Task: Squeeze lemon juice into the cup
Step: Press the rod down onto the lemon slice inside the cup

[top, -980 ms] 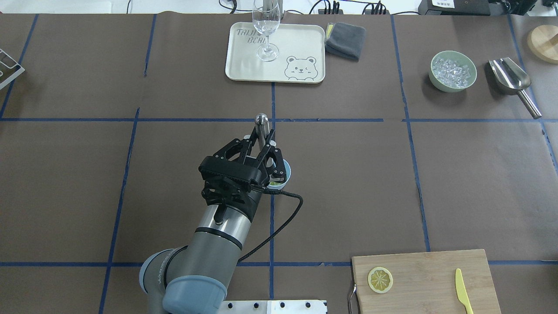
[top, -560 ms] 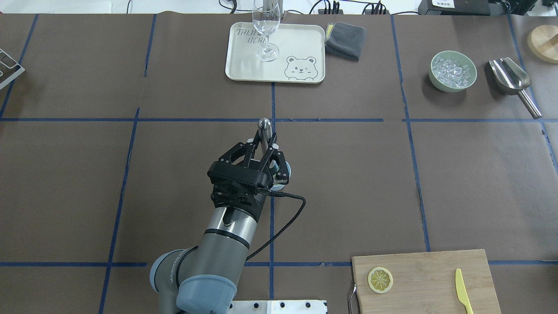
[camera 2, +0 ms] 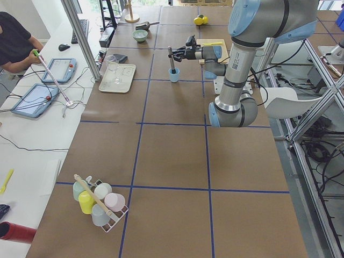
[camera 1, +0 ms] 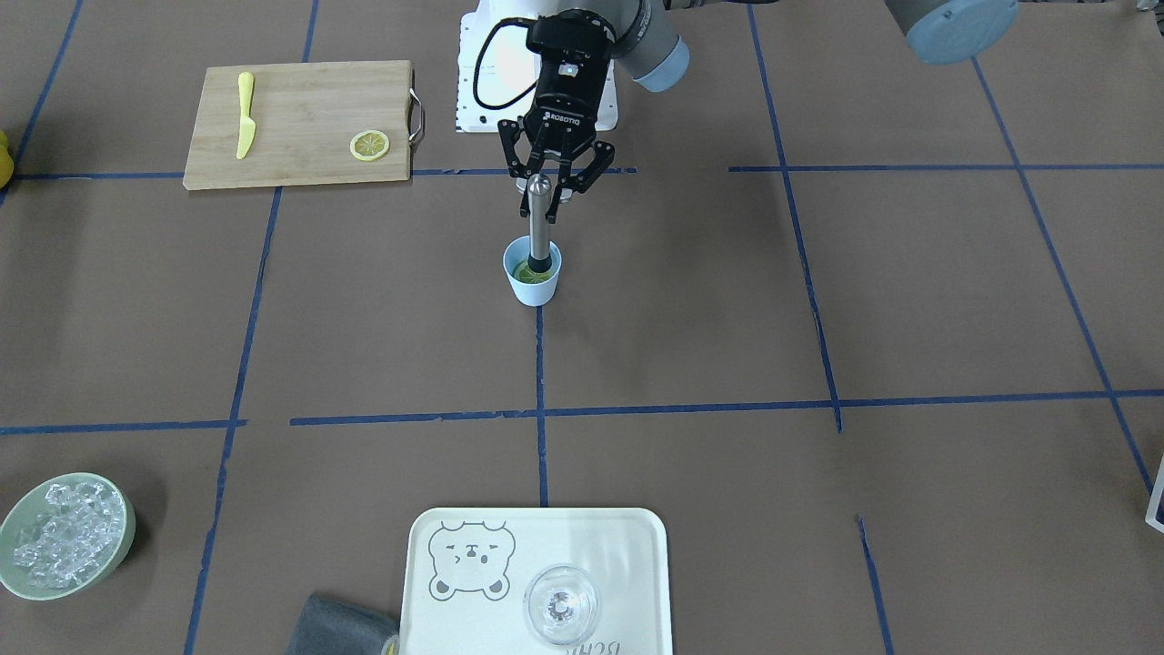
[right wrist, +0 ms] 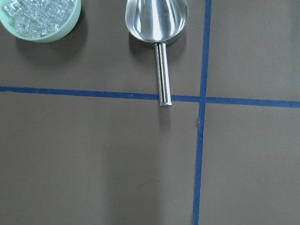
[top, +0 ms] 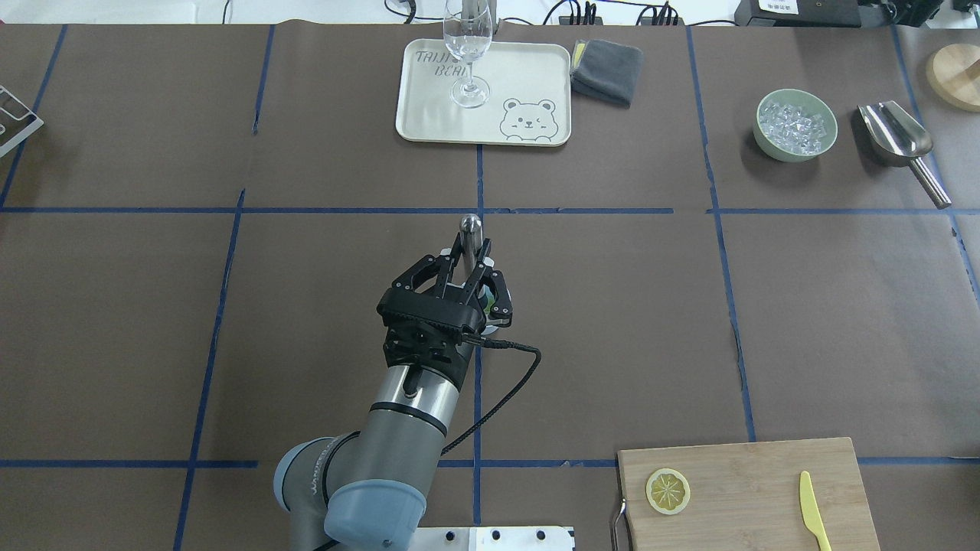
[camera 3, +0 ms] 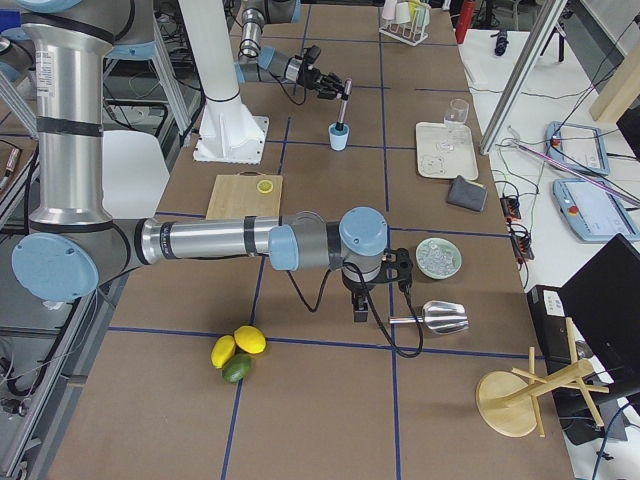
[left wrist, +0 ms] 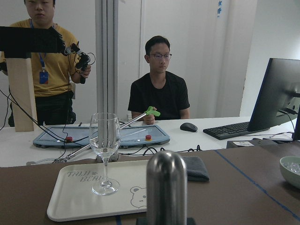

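Observation:
The light-blue cup (camera 1: pixel 532 284) stands at the table's middle, with a greenish lemon slice (camera 1: pixel 522 271) inside it. My left gripper (camera 1: pixel 546 202) is shut on a steel muddler (camera 1: pixel 538 223) that stands upright with its lower end in the cup on the lemon. In the overhead view the left gripper (top: pixel 468 264) covers nearly all of the cup, and the muddler (top: pixel 470 228) sticks out beyond the fingers. A second lemon slice (top: pixel 668 490) lies on the cutting board (top: pixel 766 474). My right gripper (camera 3: pixel 358 308) hovers by the scoop; it is open.
A yellow knife (top: pixel 813 511) lies on the board. At the far side are a tray (top: pixel 536 76) with a wine glass (top: pixel 467 53), a grey cloth (top: pixel 606 70), a bowl of ice (top: pixel 794 125) and a steel scoop (top: pixel 896 138). A cup rack (camera 2: pixel 99 201) stands at the left end.
My left arm has moved down a little, carrying the muddler's top with it. The gripper now covers more of the cup.

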Controlling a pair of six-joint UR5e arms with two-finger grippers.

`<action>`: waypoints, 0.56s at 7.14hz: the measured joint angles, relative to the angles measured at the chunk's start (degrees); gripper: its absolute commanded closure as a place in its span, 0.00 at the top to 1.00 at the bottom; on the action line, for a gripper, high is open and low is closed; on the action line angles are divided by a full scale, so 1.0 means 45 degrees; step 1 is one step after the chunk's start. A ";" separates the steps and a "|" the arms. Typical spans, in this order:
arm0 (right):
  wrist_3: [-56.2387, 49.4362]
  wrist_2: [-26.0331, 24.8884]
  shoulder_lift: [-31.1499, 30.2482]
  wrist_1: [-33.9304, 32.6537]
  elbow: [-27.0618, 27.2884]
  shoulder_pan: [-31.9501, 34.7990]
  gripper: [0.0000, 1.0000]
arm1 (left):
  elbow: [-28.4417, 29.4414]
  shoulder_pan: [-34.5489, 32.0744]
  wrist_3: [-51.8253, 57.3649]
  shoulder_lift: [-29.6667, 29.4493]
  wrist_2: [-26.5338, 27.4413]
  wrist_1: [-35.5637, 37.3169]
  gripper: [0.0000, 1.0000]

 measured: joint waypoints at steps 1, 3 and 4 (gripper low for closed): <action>0.0000 -0.0008 0.0010 0.0001 -0.0003 0.0000 1.00 | 0.0224 0.0000 -0.0009 -0.0030 -0.0004 -0.0255 0.00; 0.0000 -0.0006 -0.0004 0.0001 0.0018 0.0000 1.00 | 0.0810 0.0000 -0.0021 -0.0133 -0.0022 -0.0816 0.00; 0.0000 -0.0011 -0.0024 0.0001 0.0055 0.0000 1.00 | 0.1022 0.0000 -0.0029 -0.0176 -0.0032 -0.0921 0.00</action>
